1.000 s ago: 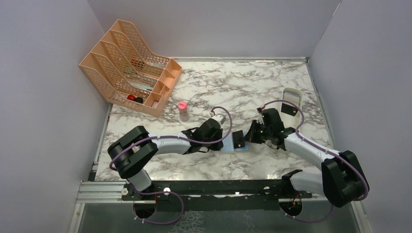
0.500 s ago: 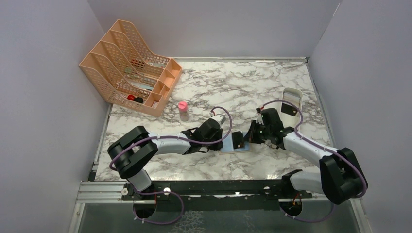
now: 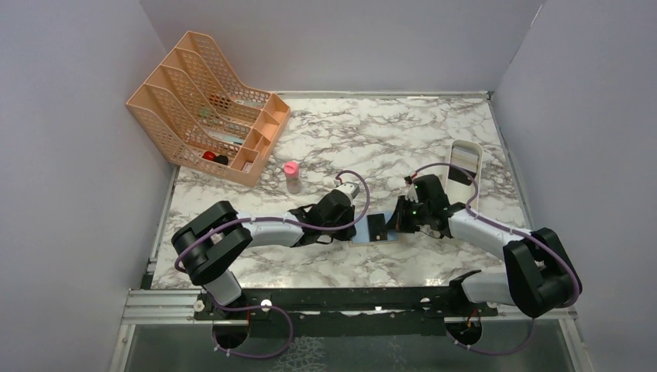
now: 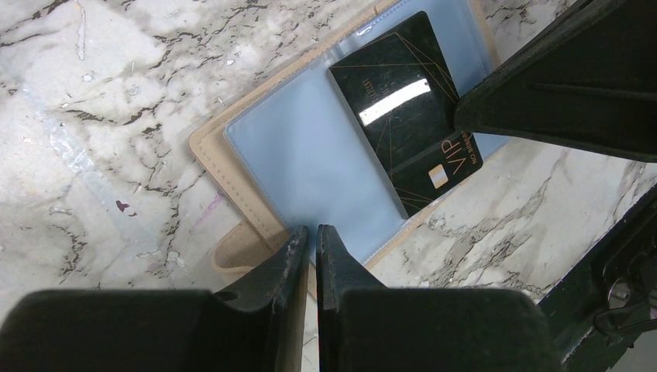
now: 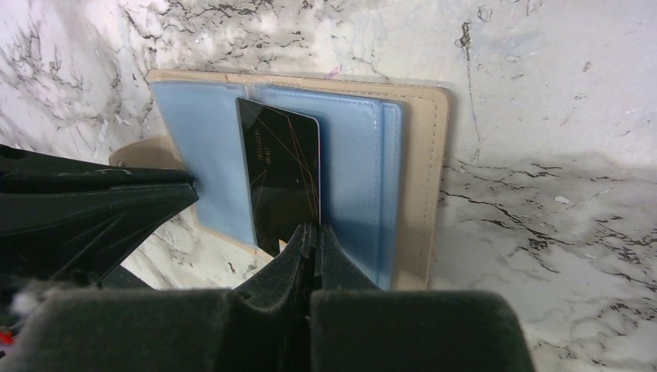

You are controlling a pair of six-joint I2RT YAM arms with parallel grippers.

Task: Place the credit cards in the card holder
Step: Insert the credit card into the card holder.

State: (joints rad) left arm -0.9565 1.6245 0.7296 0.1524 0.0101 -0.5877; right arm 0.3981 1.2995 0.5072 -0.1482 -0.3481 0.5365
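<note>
Snagging worries me: my right end effector [image 5: 314,232] grips the black card [image 5: 280,174] over the open wallet [image 5: 434,155], my left end effector [image 4: 311,232] pinches its edge; a skewed push could jam it.

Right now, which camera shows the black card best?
Left wrist: the card lies nearly whole on the open holder, VIP print readable. Right wrist shows it, lettering unreadable, near end covered. Top shows a dark speck.
</note>
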